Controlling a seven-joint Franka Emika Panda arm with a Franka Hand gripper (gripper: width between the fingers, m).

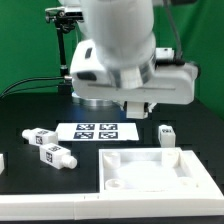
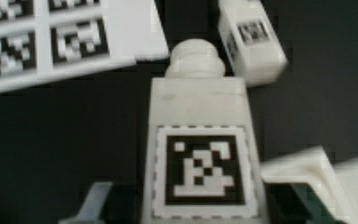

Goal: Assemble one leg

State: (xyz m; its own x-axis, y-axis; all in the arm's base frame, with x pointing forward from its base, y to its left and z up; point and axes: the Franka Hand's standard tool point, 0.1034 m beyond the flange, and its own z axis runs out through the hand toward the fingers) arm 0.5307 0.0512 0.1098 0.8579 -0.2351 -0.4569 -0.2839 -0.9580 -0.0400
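Note:
In the wrist view a white leg (image 2: pixel 201 130) with a square tag on its face lies lengthwise between my fingers, its round peg end pointing away from me. My gripper (image 2: pixel 202 208) is shut on it, one finger (image 2: pixel 105 200) on each side. In the exterior view my gripper (image 1: pixel 135 103) hangs just above the marker board (image 1: pixel 95 131), and the held leg is mostly hidden under the hand. Three more legs lie on the table: two at the exterior view's left (image 1: pixel 38 136) (image 1: pixel 56 154) and one at the right (image 1: pixel 167 135), which also shows in the wrist view (image 2: pixel 250 35).
The large flat white square panel (image 1: pixel 150 172) lies at the front right, with one corner showing in the wrist view (image 2: pixel 322 165). The marker board also shows in the wrist view (image 2: pixel 60 40). A white part (image 1: pixel 2 160) sits at the far left edge.

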